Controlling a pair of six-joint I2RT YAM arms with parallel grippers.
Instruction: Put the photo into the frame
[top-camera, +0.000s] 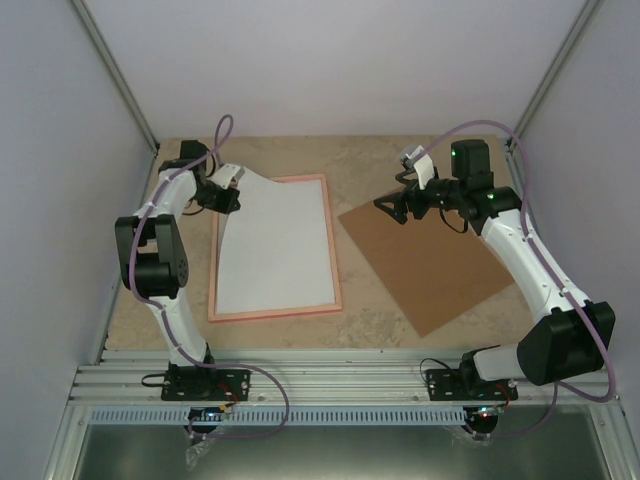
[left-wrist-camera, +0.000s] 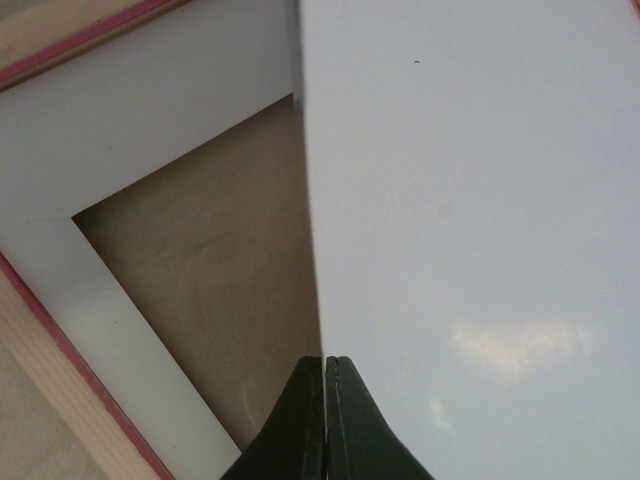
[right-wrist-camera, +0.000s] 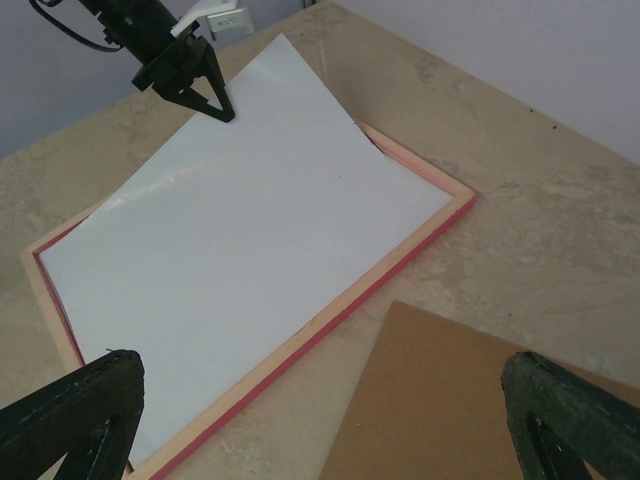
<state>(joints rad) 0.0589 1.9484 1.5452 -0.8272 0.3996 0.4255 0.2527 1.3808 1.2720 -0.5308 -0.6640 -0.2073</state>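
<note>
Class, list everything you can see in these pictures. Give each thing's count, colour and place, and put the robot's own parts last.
pink-edged rectangular wooden picture frame: one, pale back up, table left of centre
white window-cut mat sheet: one, white, inside the frame
glossy rectangular photo: one, white back up, over the frame, far-left corner lifted
brown rectangular hardboard backing: one, brown, flat right of the frame
beige stone-patterned table: one, beige, beneath everything
left gripper: one, black, shut on the photo's left edge
right gripper: one, black, open above the backing
</note>
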